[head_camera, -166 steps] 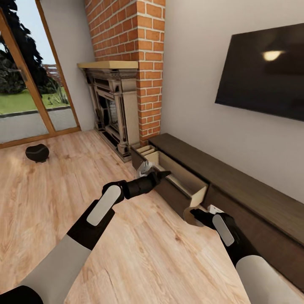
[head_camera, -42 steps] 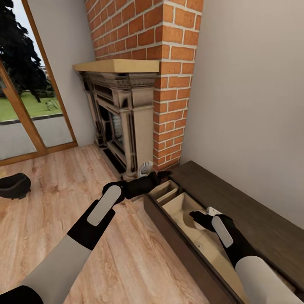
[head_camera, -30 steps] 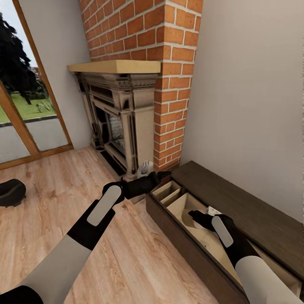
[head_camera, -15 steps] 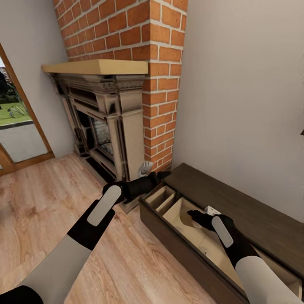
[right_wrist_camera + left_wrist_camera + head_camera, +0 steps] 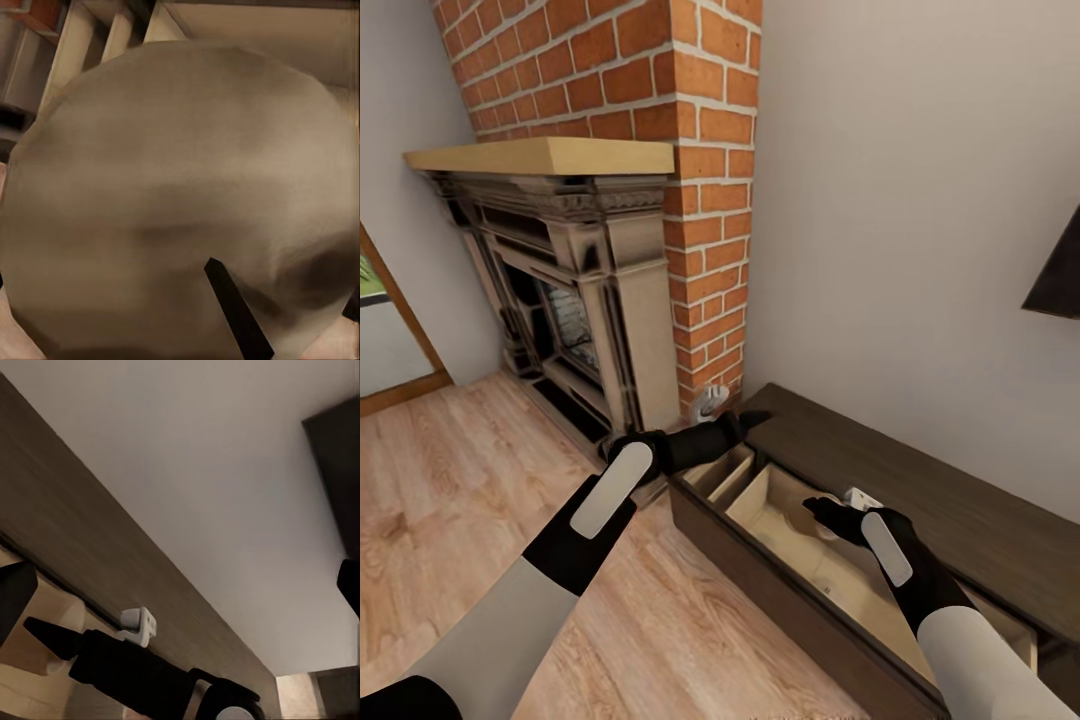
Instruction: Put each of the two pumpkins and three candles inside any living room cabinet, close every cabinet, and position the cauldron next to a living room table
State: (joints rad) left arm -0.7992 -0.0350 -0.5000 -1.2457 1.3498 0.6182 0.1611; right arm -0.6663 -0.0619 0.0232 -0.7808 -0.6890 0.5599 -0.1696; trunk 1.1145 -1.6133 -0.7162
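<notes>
Gripping, with the right gripper [image 5: 818,508], a pale round candle [image 5: 180,187] (beige, nearly lost against the lining), poised over the open drawer [image 5: 760,500] of the cabinet [image 5: 920,500]. Probably light, stiff and smooth, so apt to slip; best pinched across the sides. Holding the left gripper [image 5: 745,420] spread wide and empty over the cabinet's end corner, just beyond the drawer.

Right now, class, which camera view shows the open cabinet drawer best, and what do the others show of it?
The head view: the cabinet stands along the wall, its drawer pulled out, pale inside with dividers. The left wrist view gives the dark top and a strip of pale interior. The right wrist view gives pale drawer walls behind a large tan round object.
</notes>
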